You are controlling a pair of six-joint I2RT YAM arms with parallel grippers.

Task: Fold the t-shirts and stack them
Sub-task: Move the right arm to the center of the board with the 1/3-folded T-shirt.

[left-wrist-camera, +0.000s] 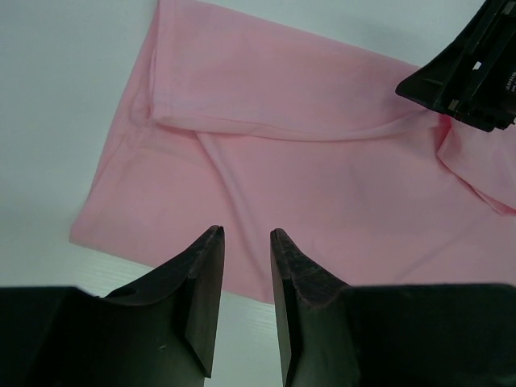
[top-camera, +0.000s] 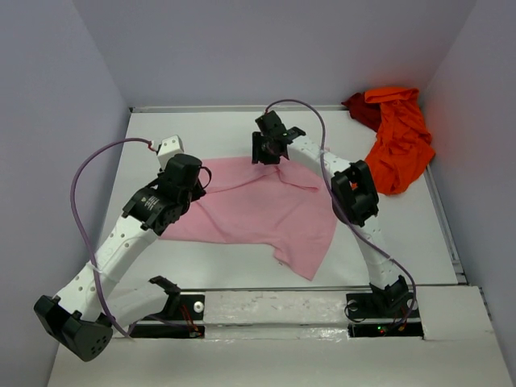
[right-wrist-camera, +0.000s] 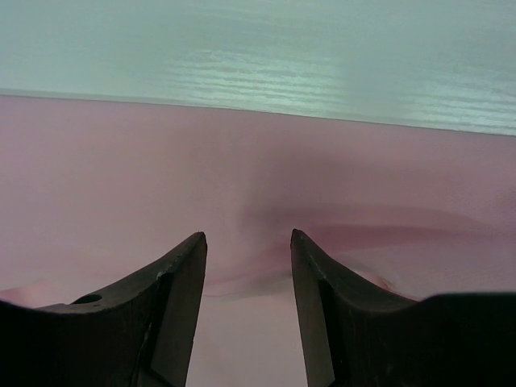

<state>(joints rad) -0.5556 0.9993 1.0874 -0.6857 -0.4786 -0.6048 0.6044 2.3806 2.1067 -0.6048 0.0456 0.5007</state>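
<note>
At left of centre, the left gripper (left-wrist-camera: 246, 266) has its fingers slightly apart over the edge of the pink shirt (top-camera: 258, 210), pinching nothing. The shirt lies spread mid-table (top-camera: 403, 234). The right gripper (right-wrist-camera: 248, 258) has its fingers spread above a crease at the shirt's far edge. An orange shirt (top-camera: 399, 141) is heaped at upper right.

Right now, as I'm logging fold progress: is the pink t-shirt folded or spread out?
Partly folded. The pink t-shirt lies mostly flat on the table, one edge doubled over along a crease; no compact fold.
</note>
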